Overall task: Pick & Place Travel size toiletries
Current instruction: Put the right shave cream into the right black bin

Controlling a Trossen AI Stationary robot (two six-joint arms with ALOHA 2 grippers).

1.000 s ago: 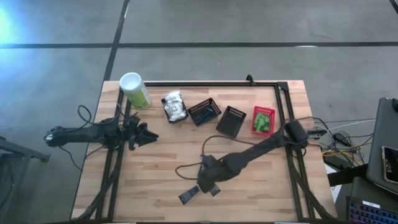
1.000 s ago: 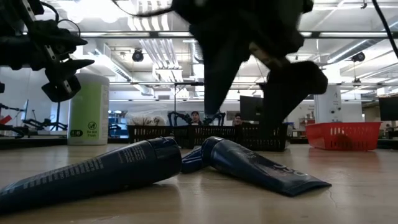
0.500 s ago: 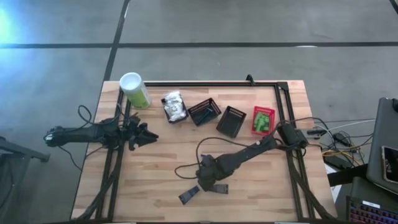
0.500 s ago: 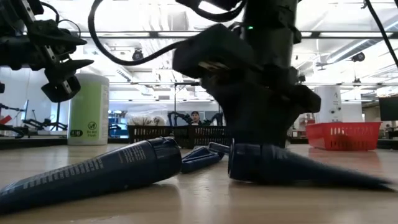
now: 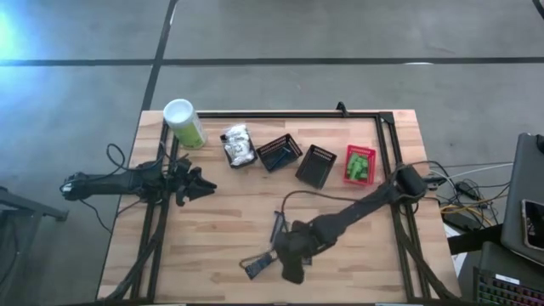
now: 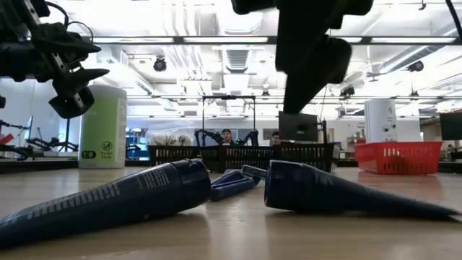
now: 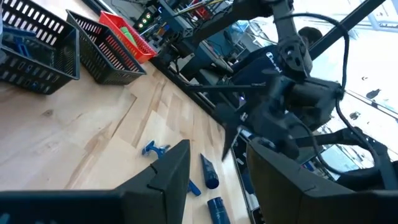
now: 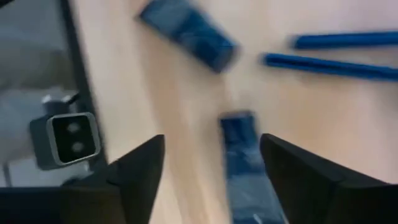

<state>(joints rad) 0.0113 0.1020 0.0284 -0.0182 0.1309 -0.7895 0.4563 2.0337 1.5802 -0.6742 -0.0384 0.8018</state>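
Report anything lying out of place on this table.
Two dark blue tubes and thinner blue items lie loose on the wood near the front edge, below the right gripper, rather than in the baskets at the back.

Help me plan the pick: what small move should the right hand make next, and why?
Probably lower the right hand straight down and close on the dark blue plastic tube lying flat on the wooden table. The right wrist view shows its fingers open on either side of that tube, and the low view shows the arm above it. The left hand waits near the table's left edge.
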